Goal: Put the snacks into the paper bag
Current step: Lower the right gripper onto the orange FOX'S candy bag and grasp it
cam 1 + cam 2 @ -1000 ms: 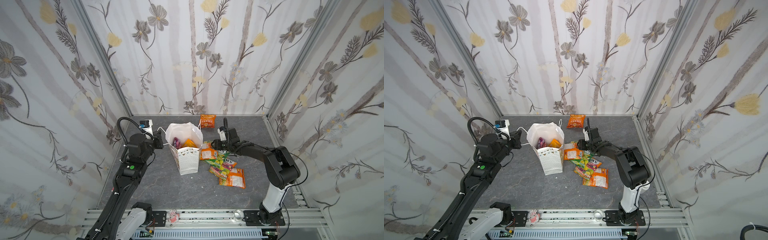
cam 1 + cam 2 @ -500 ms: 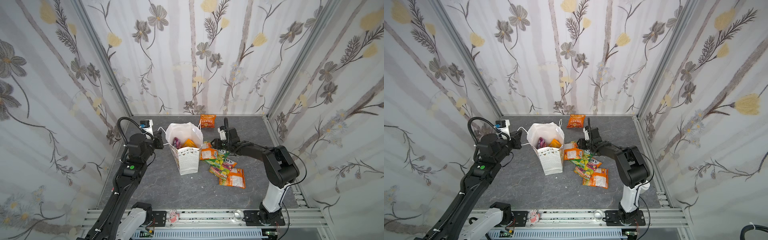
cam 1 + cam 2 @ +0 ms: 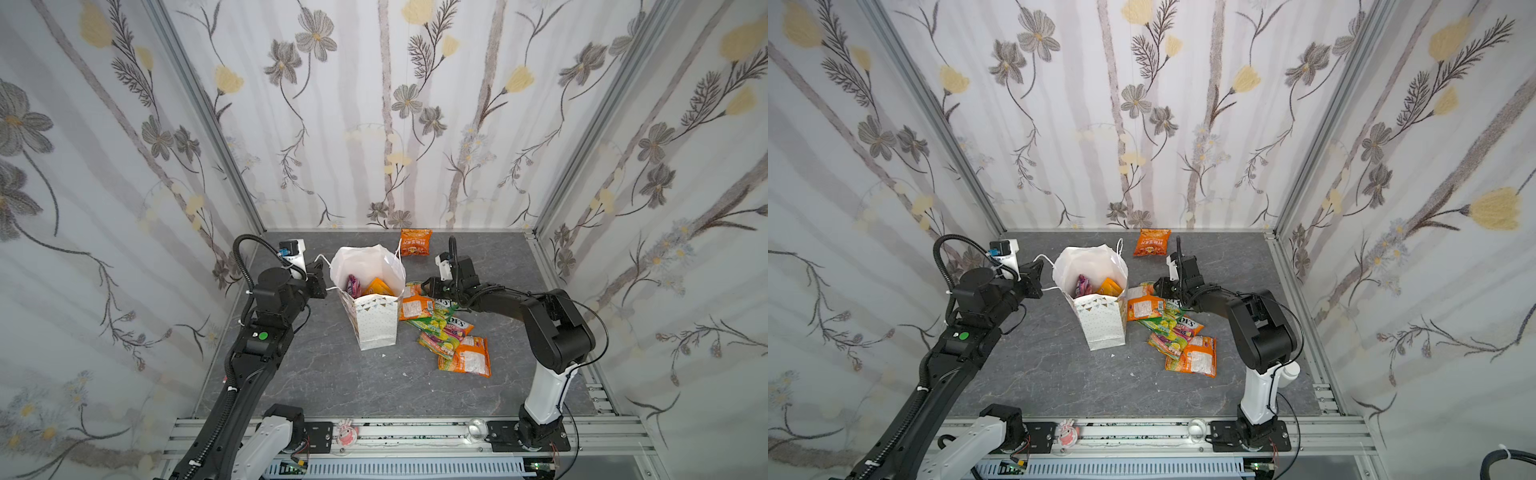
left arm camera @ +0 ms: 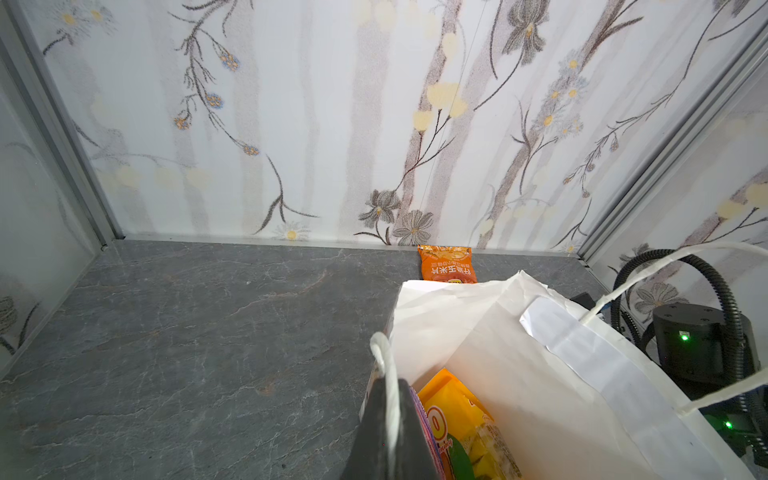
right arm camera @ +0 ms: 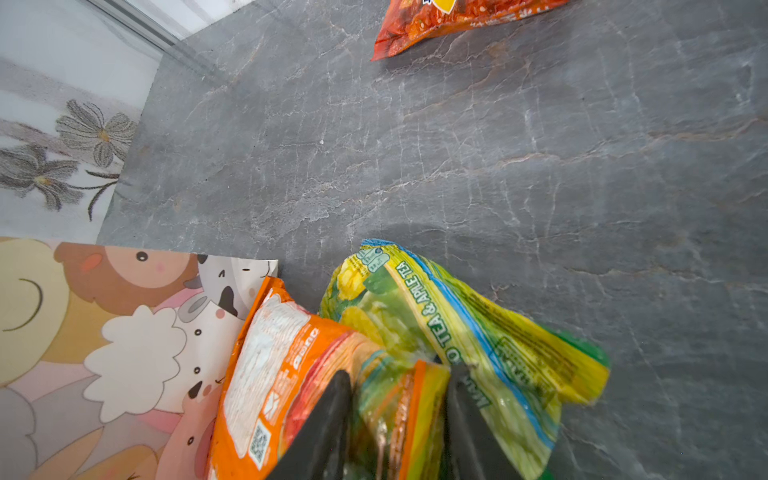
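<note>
The white paper bag (image 3: 376, 324) (image 3: 1102, 326) stands open in mid-table, with a purple-pink snack (image 3: 353, 284) and an orange one (image 3: 379, 286) inside. My left gripper (image 3: 321, 282) (image 4: 390, 388) is shut on the bag's white cord handle (image 4: 384, 357). To the right of the bag lies a pile of snacks: an orange packet (image 3: 415, 308) (image 5: 270, 353), green-yellow FOX'S packets (image 3: 448, 325) (image 5: 478, 332) and another orange packet (image 3: 467, 358). My right gripper (image 3: 427, 287) (image 5: 399, 386) is down in the pile, its fingers pinching a crumpled orange and green-yellow packet edge. One more orange packet (image 3: 415, 242) (image 4: 446, 266) lies by the back wall.
Flowered walls close in the grey table (image 3: 332, 386) on three sides. A small red-pink object (image 3: 345, 432) sits on the front rail, beside the left arm's base (image 3: 528, 432). A tiny white scrap (image 3: 383, 355) lies in front of the bag.
My right gripper's jaws have closed in on the packet at the top of the pile. The left arm and the bag have stayed put.
</note>
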`<state>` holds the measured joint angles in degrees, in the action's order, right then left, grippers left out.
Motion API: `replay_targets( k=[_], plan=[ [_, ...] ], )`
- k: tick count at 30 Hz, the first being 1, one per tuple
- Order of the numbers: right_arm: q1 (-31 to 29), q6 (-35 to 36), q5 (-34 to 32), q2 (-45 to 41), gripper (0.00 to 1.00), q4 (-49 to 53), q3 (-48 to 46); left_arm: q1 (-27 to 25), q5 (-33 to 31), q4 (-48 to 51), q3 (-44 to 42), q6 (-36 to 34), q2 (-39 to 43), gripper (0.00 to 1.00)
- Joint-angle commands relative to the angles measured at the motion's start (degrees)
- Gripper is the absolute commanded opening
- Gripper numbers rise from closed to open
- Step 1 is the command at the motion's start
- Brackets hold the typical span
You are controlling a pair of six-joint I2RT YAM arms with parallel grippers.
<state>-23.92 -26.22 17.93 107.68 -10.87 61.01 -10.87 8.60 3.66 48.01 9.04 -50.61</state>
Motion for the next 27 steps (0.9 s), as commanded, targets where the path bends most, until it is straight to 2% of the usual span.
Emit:
replay_targets(
  k=[1, 8, 27],
  plan=[
    [-0.1, -1.3, 1.8, -0.1, 0.28, -2.0, -0.4, 0.1, 0.4, -0.8, 0.1, 0.1, 0.1, 0.0],
    [-0.2, -2.9, 3.4, -1.7, 0.02, -3.2, -1.3, 0.1, 0.5, -0.8, 0.2, 0.2, 0.4, 0.0],
    [-0.1, -5.4, 6.6, -14.6, 0.0, -7.3, -6.4, 0.1, -0.4, -0.7, 0.1, -0.3, 1.0, 0.0]
  ],
)
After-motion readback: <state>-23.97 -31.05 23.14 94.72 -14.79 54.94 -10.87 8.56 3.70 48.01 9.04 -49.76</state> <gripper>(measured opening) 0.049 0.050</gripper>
